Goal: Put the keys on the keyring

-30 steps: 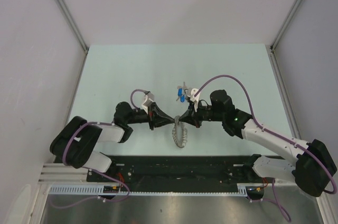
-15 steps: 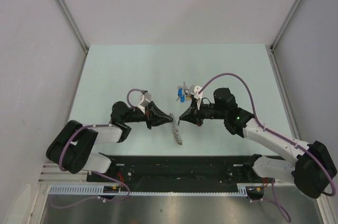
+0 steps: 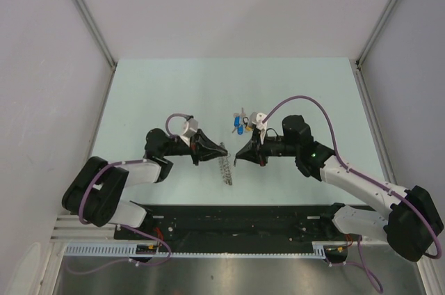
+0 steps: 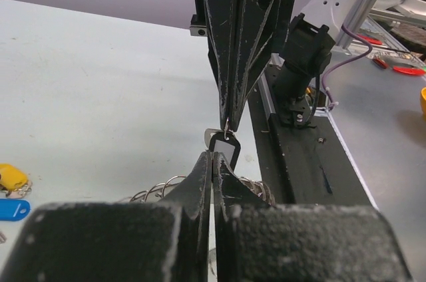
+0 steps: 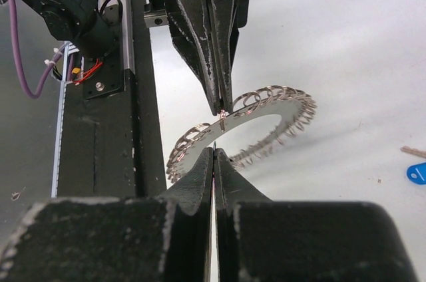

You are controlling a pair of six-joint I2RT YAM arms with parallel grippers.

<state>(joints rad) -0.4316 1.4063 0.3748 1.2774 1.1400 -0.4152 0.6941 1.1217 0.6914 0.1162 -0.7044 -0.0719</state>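
Observation:
The silvery beaded keyring (image 3: 224, 165) hangs on edge from my left gripper (image 3: 220, 149), which is shut on its rim. In the right wrist view the left fingertips (image 5: 221, 110) pinch the ring (image 5: 261, 98) from above. My right gripper (image 3: 238, 158) is shut on a small black-rimmed key (image 4: 225, 150) and faces the left gripper across a small gap. In the left wrist view the key hangs just beyond my shut left gripper (image 4: 214, 157), with ring loops (image 4: 156, 187) below. In its own view my right gripper (image 5: 214, 150) shows only a thin edge between the tips. The other keys (image 3: 240, 125), blue (image 4: 13, 209) and yellow (image 4: 10, 177), lie on the table.
The pale green table (image 3: 174, 93) has white walls on three sides. The black base rail (image 3: 236, 222) with cables runs along the near edge, close behind both arms. The loose key cluster lies just beyond the right gripper.
The left gripper has risen a little with the keyring. The two grippers still stand slightly apart.

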